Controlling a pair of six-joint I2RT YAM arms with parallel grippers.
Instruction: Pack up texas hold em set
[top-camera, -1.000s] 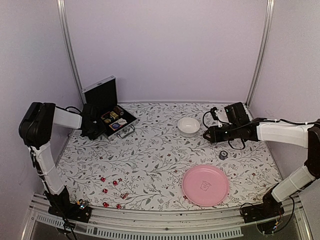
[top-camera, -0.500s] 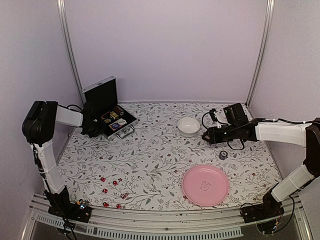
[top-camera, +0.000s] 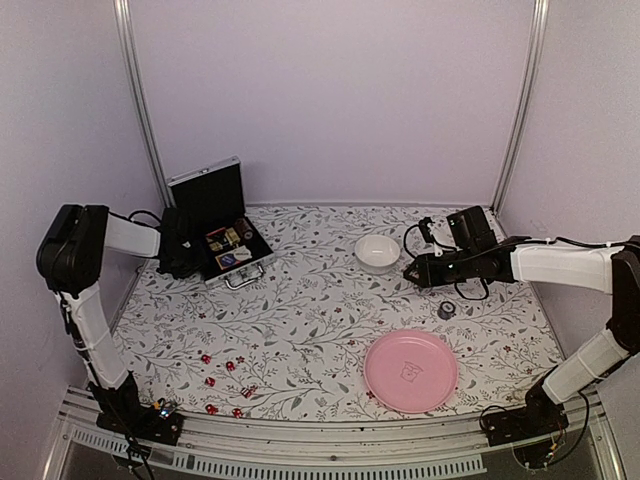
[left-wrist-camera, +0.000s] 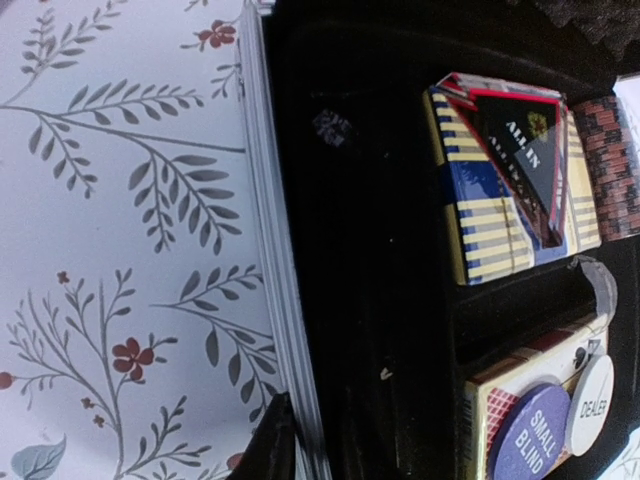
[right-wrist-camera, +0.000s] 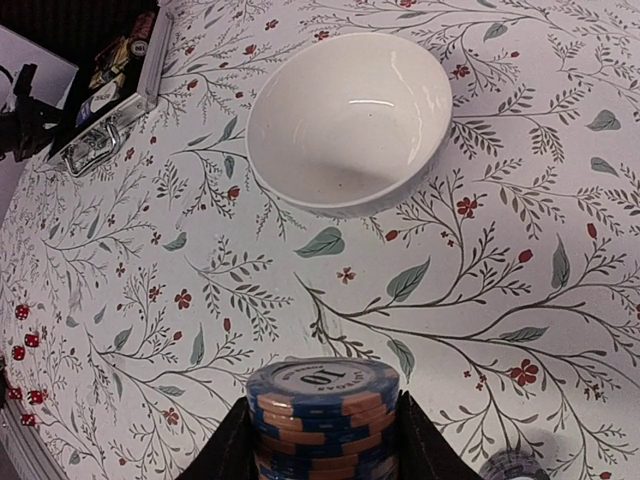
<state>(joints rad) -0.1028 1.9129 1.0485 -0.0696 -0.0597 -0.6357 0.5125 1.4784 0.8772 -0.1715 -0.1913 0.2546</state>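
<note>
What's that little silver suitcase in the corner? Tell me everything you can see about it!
The silver case looks like metal with black lining. It sits open at the far left of the table, its lid standing up and a metal handle on the front. Inside are a striped card box marked ALL IN, a row of chips, and round Small Blind and Dealer buttons. The left tool seems to pinch its left wall.

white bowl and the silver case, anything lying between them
Nothing. In the top view only bare floral cloth runs from the white bowl to the silver case; the right wrist view agrees.
</note>
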